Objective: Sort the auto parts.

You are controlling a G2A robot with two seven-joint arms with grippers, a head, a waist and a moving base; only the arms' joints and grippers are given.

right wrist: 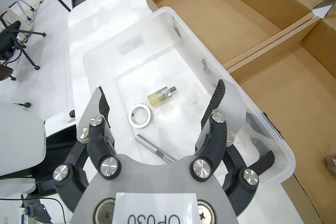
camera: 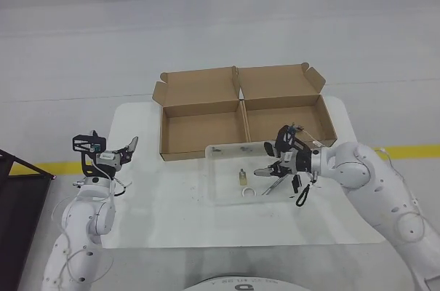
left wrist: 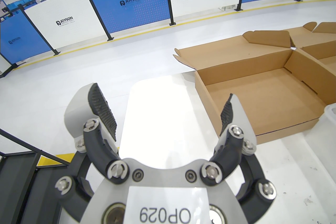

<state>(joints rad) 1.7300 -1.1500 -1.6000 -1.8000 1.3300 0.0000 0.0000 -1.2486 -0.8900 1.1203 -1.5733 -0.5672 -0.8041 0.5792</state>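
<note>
Right gripper (right wrist: 160,89), spread, is hovering over ring (right wrist: 140,115), rod (right wrist: 155,147) and fitting (right wrist: 161,96) in the bin (right wrist: 141,62); left gripper (left wrist: 162,93), spread, is hanging left of it.

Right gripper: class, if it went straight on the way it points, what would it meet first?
Probably the far wall of the bin; the open right gripper points mostly sideways, over the ring and the fitting, though depth is unclear.

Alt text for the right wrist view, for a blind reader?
The open right gripper hangs over a clear plastic bin holding a metal ring, a threaded fitting with a yellowish cap and a metal rod. Two open cardboard boxes stand beside the bin.
</note>
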